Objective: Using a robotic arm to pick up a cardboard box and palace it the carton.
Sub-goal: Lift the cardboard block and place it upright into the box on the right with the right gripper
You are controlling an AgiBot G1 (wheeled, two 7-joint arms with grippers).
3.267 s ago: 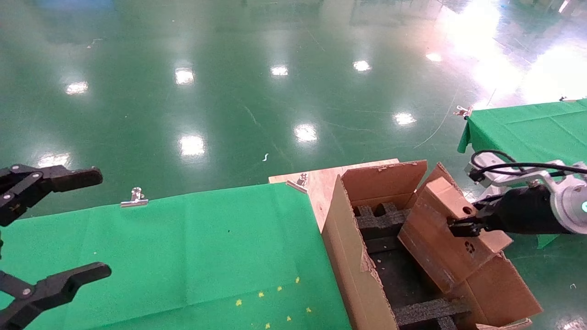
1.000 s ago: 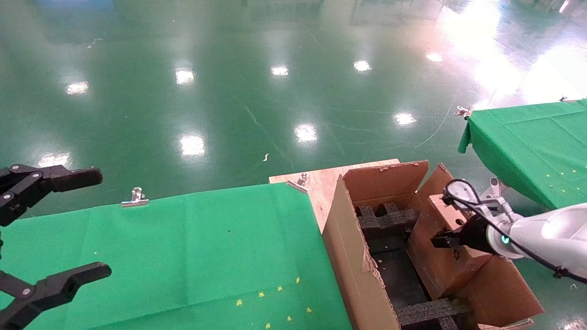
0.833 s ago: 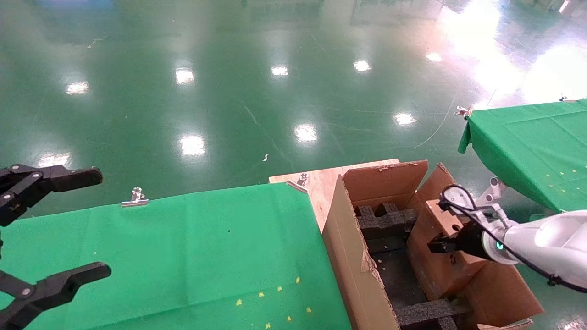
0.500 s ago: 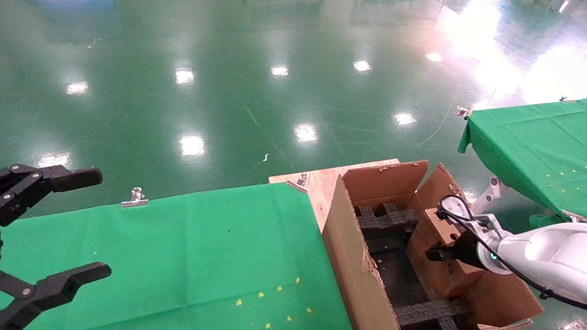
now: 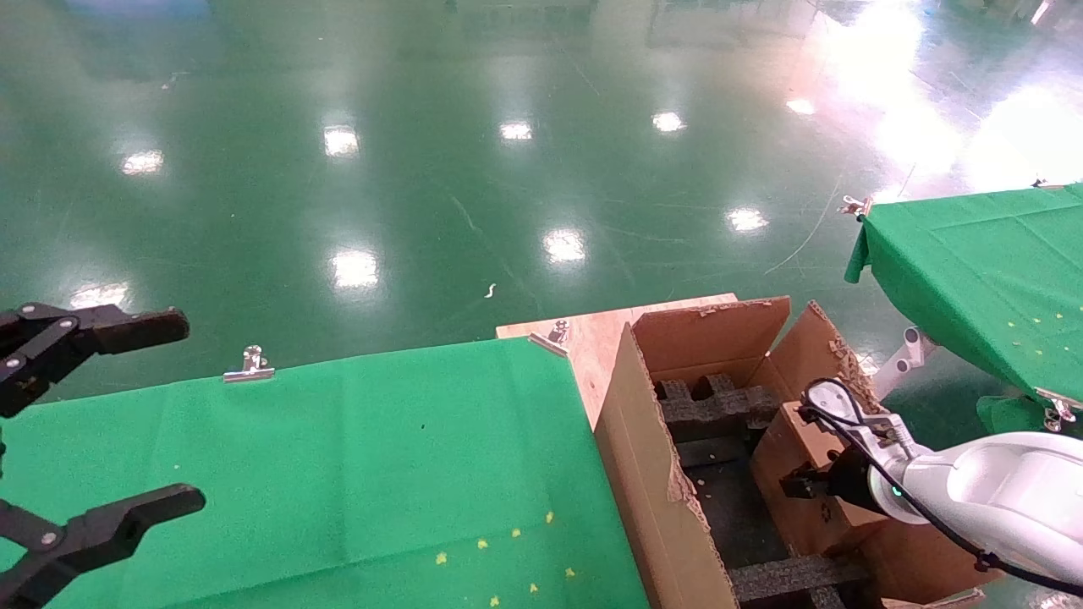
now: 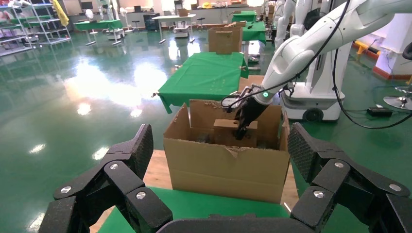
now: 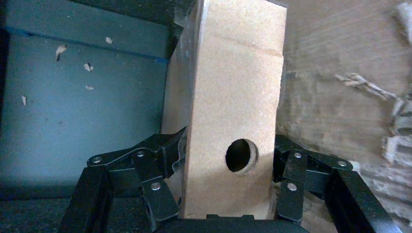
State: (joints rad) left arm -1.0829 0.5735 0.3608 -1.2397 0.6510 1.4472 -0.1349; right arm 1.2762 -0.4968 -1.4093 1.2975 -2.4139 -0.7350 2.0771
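**Small box held inside the carton on its right side**

At the far left of the head view, the left gripper (image 5: 101,423) hangs over the green-clothed table (image 5: 338,457), its black fingers spread wide with nothing between them. A metal clip (image 5: 247,364) pins the cloth at the table's far edge. Just beyond the cloth's right end is a bare plywood board (image 5: 592,334), and against it stands the carton (image 5: 651,491), a large brown corrugated box with ragged, torn flaps. Inside it lie black foam inserts (image 5: 715,406) at the far end and another strip near the front, with a dark floor between them. Along the carton's right wall, the cardboard box (image 5: 795,461) stands on edge inside the carton, its narrow face with a round hole turned up. The right gripper (image 5: 799,484) of the robotic arm (image 5: 990,491) has its fingers (image 7: 160,155) clamped on the box's two broad sides. Further right is a second green table (image 5: 981,254).
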